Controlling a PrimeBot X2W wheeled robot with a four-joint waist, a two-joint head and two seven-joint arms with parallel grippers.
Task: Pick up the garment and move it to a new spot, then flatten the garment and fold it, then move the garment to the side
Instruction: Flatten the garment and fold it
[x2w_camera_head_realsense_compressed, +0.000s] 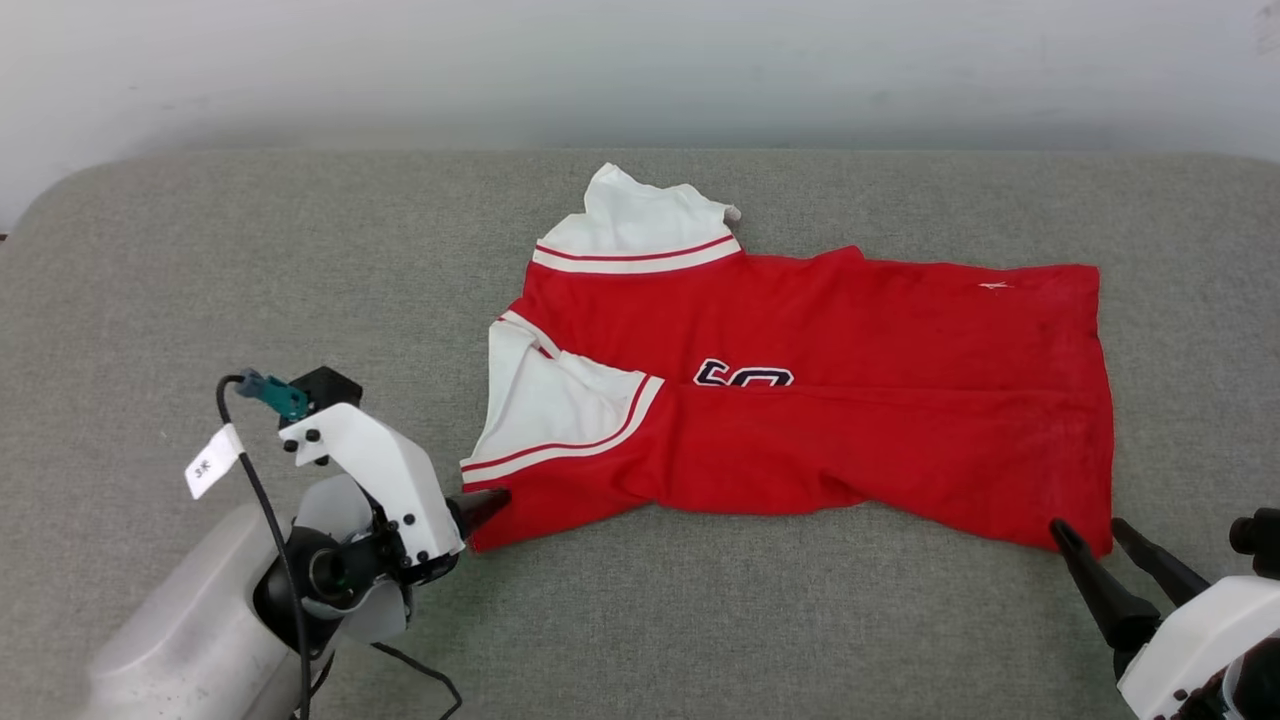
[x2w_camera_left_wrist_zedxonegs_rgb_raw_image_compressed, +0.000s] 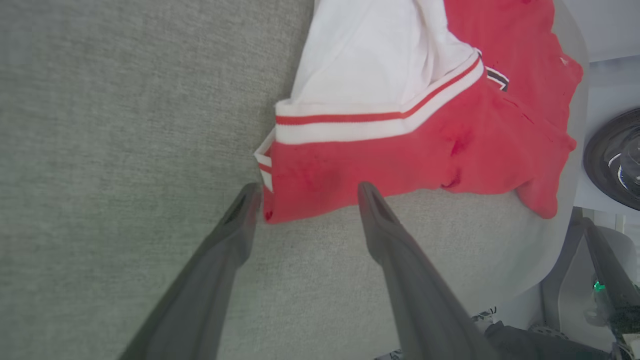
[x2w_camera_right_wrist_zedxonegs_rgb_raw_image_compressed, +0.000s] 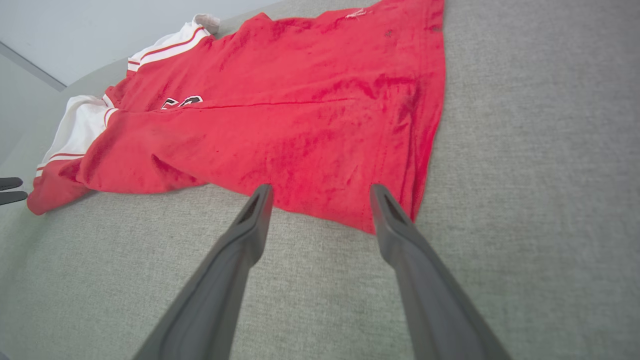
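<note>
The garment (x2w_camera_head_realsense_compressed: 800, 400), a red jersey with white sleeves and striped trim, lies sideways on the grey padded surface (x2w_camera_head_realsense_compressed: 200, 260), its near half folded over so just the tops of the dark letters peek out. My left gripper (x2w_camera_head_realsense_compressed: 482, 507) is open at the garment's near left corner; in the left wrist view its fingertips (x2w_camera_left_wrist_zedxonegs_rgb_raw_image_compressed: 250, 195) straddle that red corner (x2w_camera_left_wrist_zedxonegs_rgb_raw_image_compressed: 310, 175) without closing. My right gripper (x2w_camera_head_realsense_compressed: 1090, 530) is open at the near right corner, and the hem (x2w_camera_right_wrist_zedxonegs_rgb_raw_image_compressed: 320, 165) lies just beyond and between its fingertips (x2w_camera_right_wrist_zedxonegs_rgb_raw_image_compressed: 262, 195). Nothing is held.
A pale wall (x2w_camera_head_realsense_compressed: 640, 70) runs behind the surface. Its rounded edge (x2w_camera_left_wrist_zedxonegs_rgb_raw_image_compressed: 555, 235) shows in the left wrist view, with a dark round object (x2w_camera_left_wrist_zedxonegs_rgb_raw_image_compressed: 615, 160) beyond it. Bare grey padding lies in front of the garment and to its left.
</note>
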